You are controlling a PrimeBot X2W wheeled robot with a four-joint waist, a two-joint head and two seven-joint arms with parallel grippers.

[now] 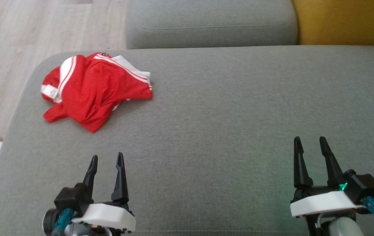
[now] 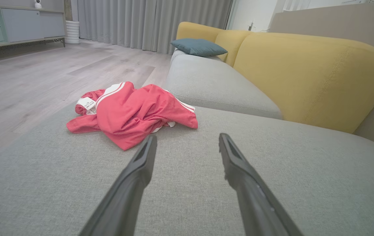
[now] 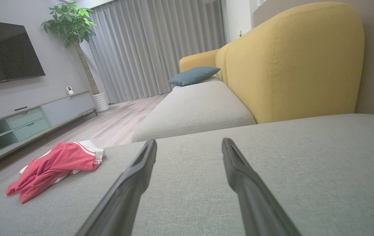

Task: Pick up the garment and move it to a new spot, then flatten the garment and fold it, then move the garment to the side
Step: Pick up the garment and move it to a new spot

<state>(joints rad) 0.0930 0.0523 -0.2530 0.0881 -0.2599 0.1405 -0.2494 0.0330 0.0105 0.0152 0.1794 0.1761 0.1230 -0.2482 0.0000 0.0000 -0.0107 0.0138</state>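
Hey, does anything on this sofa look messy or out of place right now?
Yes: the red garment with white stripes lies crumpled in a heap near the far left corner of the grey sofa seat, its label exposed. Nothing looks spilled or damaged.

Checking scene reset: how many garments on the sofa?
1. The red garment lies crumpled on the grey seat cushion, far left, ahead of the left gripper. Its folds could hide a second piece.
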